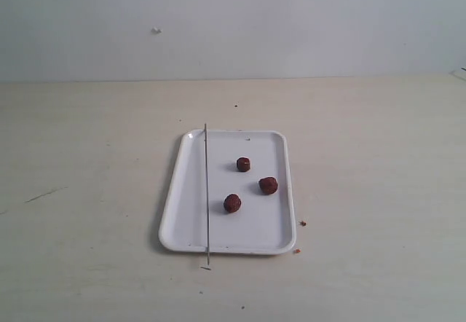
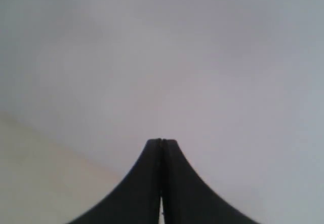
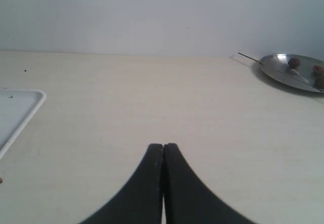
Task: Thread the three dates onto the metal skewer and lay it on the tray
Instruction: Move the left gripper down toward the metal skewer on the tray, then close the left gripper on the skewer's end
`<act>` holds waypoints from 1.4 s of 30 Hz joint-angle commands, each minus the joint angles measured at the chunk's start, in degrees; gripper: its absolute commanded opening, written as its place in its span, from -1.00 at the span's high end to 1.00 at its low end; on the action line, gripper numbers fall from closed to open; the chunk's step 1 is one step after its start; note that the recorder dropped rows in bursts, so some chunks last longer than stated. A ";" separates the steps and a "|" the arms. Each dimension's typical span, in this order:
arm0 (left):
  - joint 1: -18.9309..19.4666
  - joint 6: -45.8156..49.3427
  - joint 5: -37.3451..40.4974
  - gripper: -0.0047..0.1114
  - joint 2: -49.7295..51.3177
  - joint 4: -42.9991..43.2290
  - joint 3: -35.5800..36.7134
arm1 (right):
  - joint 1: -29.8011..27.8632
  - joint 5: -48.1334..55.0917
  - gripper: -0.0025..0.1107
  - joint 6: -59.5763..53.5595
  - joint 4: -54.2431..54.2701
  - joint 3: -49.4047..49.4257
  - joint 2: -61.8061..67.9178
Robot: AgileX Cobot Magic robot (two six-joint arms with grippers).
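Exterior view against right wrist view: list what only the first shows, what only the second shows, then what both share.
Only the exterior view: the three dates, loose on the tray, and the metal skewer lying along its left side in that view, both ends past the rim.
Only the right wrist view: the right end effector, shut and empty, and a silver dish far off holding brown lumps and a thin rod.
Both: the tray, only one corner in the wrist view, the table and the wall.
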 commanded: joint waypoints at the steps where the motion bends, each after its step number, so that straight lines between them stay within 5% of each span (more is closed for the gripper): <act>1: -0.04 19.55 25.15 0.92 18.70 -12.75 -13.00 | -0.29 -0.90 0.96 0.11 0.10 0.23 -0.17; 6: -4.10 33.26 42.07 0.92 36.10 -26.21 -21.54 | -0.29 -0.90 0.96 0.11 0.10 0.23 -0.17; 14: -25.07 7.10 37.73 0.92 53.89 2.81 -25.45 | -0.29 -0.90 0.96 0.11 0.10 0.23 -0.17; 24: -39.97 1.59 39.08 0.92 73.57 4.02 -39.39 | -0.29 -0.90 0.96 0.11 0.10 0.23 -0.17; 30: -43.98 0.63 38.72 0.87 81.30 4.02 -46.76 | -0.29 -0.90 0.96 0.11 0.10 0.23 -0.17; 37: -44.40 -4.07 38.72 0.23 86.00 4.02 -48.03 | -0.29 -0.90 0.96 0.11 0.10 0.23 -0.17; 42: -44.40 -4.50 38.49 0.15 88.18 4.02 -48.03 | -0.29 -0.90 0.96 0.11 0.10 0.23 -0.17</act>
